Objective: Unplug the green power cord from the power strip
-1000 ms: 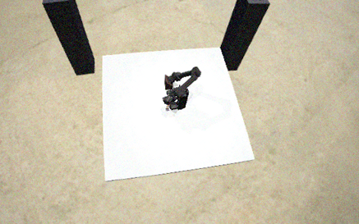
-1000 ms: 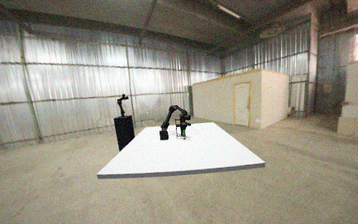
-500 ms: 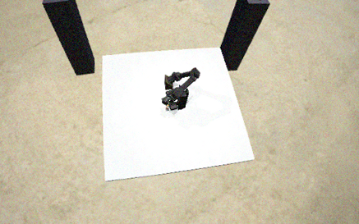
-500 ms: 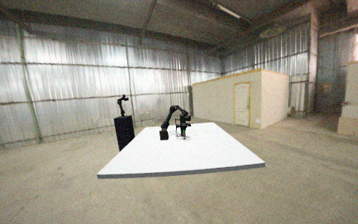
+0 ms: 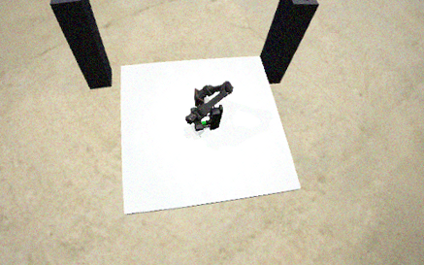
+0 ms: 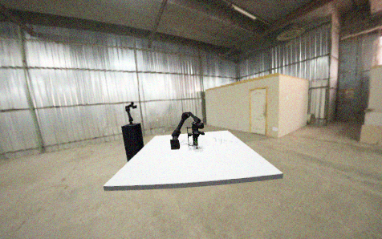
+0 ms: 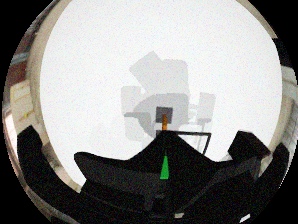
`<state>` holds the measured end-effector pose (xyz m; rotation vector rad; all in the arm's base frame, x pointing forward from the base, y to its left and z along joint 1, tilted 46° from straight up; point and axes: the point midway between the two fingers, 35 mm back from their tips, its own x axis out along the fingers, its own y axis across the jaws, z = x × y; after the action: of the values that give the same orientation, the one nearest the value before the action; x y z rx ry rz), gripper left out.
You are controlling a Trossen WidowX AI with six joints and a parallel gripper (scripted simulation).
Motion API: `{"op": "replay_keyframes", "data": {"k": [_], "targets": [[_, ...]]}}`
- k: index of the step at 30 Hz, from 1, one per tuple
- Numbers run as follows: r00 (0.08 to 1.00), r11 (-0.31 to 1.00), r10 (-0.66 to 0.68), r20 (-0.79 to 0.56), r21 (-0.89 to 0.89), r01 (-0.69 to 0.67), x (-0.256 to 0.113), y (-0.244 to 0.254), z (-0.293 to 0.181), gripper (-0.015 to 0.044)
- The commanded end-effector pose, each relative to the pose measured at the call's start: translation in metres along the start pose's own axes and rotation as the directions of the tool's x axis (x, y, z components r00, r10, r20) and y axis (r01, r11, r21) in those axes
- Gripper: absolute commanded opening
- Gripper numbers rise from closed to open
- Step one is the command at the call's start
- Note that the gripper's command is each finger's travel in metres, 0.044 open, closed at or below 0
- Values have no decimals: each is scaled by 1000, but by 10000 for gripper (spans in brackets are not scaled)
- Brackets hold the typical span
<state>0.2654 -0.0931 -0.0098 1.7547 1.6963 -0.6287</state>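
Note:
In the top view, my gripper points down at the middle of the white mat, right next to the dark power strip. A small patch of the green plug shows at the fingertips. In the wrist view the two dark fingers meet, with only a thin green sliver in the narrow gap between them. A small grey square with an orange stem lies just beyond the tips. The gripper is shut, and the plug does not look held. In the exterior view the arm bends down over the strip, and the detail is too small to read.
Two dark pillars stand at the mat's far corners. The arm's base sits on the mat beside the gripper.

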Motion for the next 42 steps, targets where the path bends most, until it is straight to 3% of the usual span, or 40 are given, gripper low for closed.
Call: {"op": "replay_keyframes", "data": {"k": [1, 4, 5, 42], "targets": [[1000, 1000, -7, -1, -6, 7, 2, 1, -3, 79], [1000, 1000, -7, -1, -6, 7, 2, 1, -3, 157], [1000, 1000, -7, -1, -6, 7, 2, 1, -3, 160], [1000, 1000, -3, -2, -6, 3, -5, 0, -35, 160]]}}
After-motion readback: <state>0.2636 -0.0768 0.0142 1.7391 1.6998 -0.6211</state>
